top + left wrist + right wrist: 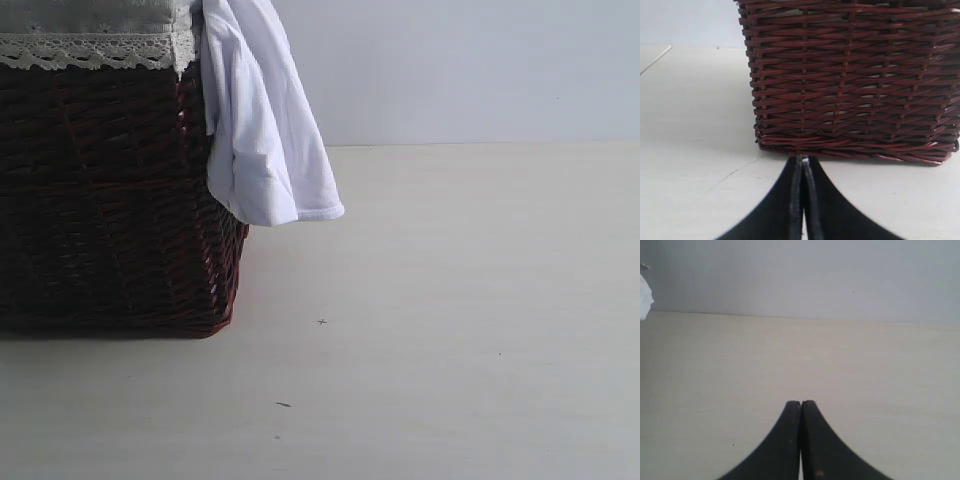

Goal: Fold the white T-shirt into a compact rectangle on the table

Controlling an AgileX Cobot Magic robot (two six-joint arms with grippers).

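The white T-shirt (pixel 265 120) is seen in the upper left of the exterior view. It is draped over the rim of the dark wicker basket (pixel 100 200) beside the lace-trimmed liner (pixel 90 50), and its hemmed edge hangs down the basket's side, clear of the tabletop (pixel 450 330). Nothing is laid out for folding, so the task is judged to be at its first step: fetching the shirt. The left end effector (pixel 803 161) is shown closed and empty at the lower centre of its wrist view, facing the basket's woven wall. The right end effector (pixel 800 404) is likewise closed on nothing over bare tabletop. For the next move, an end effector would need to be opened and raised to the hanging cloth, which could then be pinched, drawn off the rim and spread flat.
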